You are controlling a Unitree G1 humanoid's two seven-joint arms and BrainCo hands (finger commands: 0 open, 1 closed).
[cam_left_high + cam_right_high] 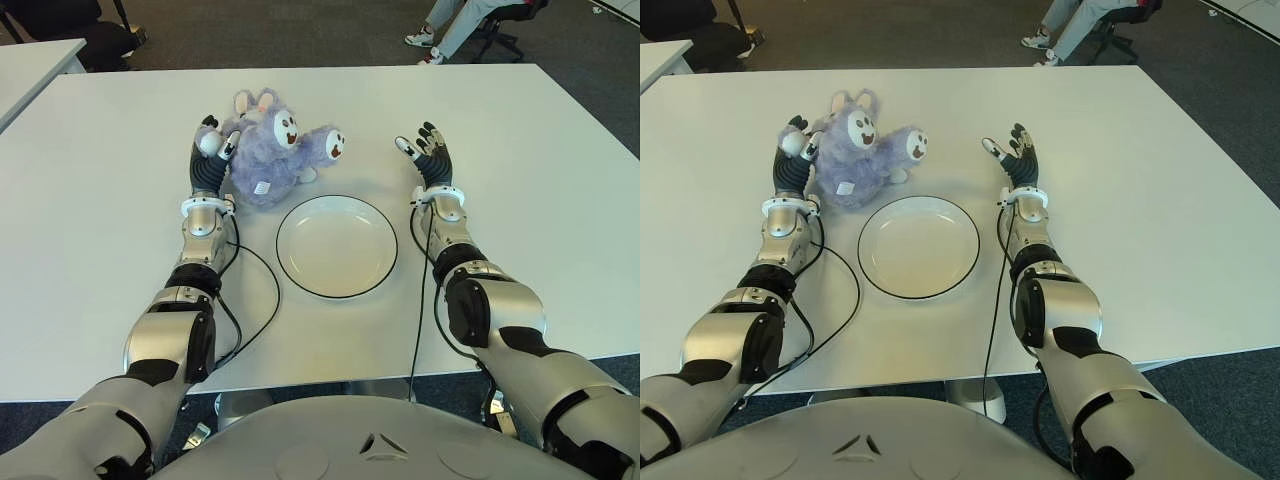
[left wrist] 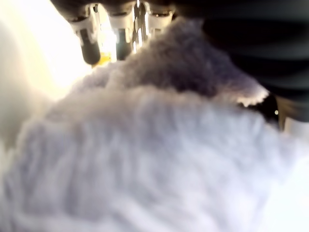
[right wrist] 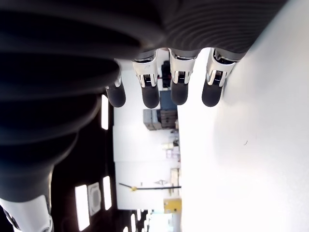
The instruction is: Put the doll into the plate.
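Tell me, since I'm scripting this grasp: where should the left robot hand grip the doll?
Likely around the doll's plump body, from its left side, where the left robot hand already shows against the fur. The body is the bulkiest part; head and limbs stick out toward the plate.

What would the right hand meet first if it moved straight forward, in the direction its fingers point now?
Probably nothing: ahead of the right hand only bare table shows up to the far edge. The doll and plate lie to its left.
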